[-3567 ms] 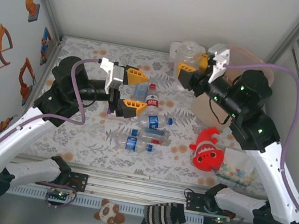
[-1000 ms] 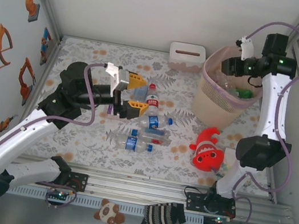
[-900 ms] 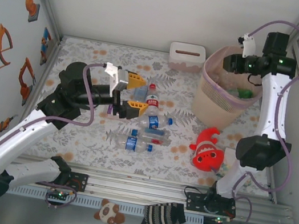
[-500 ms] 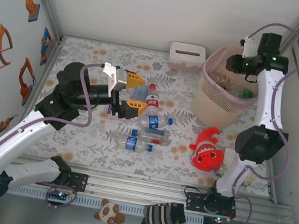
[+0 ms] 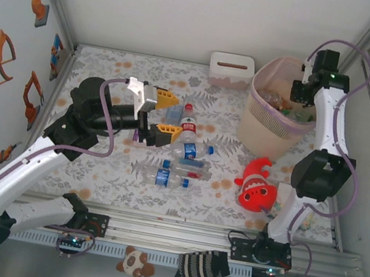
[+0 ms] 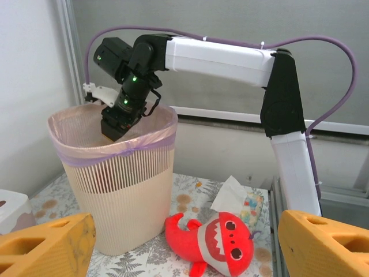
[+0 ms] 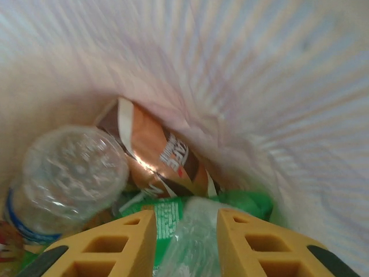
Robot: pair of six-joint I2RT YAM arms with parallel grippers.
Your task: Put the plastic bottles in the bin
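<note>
Several plastic bottles [image 5: 181, 159] lie mid-table, clear with blue or red labels; one red-capped bottle [image 5: 187, 120] lies by my left gripper. The left gripper [image 5: 165, 114] hovers over them, open and empty; in its wrist view its gripper [image 6: 187, 245] frames the scene between wide-set fingertips [image 6: 57, 242]. The pink-beige bin [image 5: 260, 98] stands at the back right. My right gripper [image 5: 299, 94] points down into it. Inside the bin lie a clear bottle [image 7: 69, 173], a brown-labelled one [image 7: 158, 153] and a green one [image 7: 170, 222]. The right gripper [image 7: 187, 242] is open, fingers a little apart.
A red plush fish [image 5: 257, 183] lies in front of the bin [image 6: 118, 190], with a tissue pack [image 6: 242, 205] to its right. A white tissue box [image 5: 231, 68] sits at the back next to the bin. Walls close in on the left, back and right.
My right gripper has shifted right and further back over the bin and turned to point down into it, its fingers drawing closer. The left arm has barely moved.
</note>
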